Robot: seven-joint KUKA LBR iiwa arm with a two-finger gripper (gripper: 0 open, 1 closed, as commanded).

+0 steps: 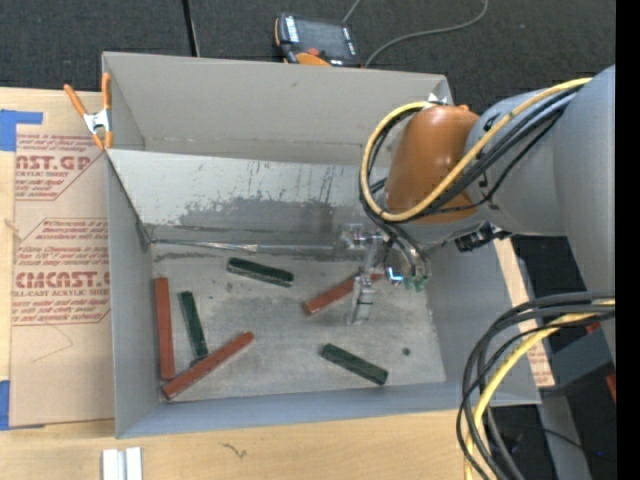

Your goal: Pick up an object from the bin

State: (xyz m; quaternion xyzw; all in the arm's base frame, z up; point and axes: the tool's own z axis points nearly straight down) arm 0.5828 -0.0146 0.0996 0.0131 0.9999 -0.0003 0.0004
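One end effector (pixel 361 300) beside red bar (pixel 328 298)

Short reddish-brown stick (pixel 328 298), narrow and straight, lying flat, slanted in the view with its right end the higher, that end right at the tip of the gripper (pixel 362 306), the remainder stretching away from the gripper toward lower left, contact not discernible

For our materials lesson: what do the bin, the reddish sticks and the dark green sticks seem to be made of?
Bin: dull grey sheet metal, back wall and floor scratched. Reddish sticks, like the long one by the left wall: probably plastic or painted wood, even matt colour. Dark green sticks, like the front one: likely the same; unsure.
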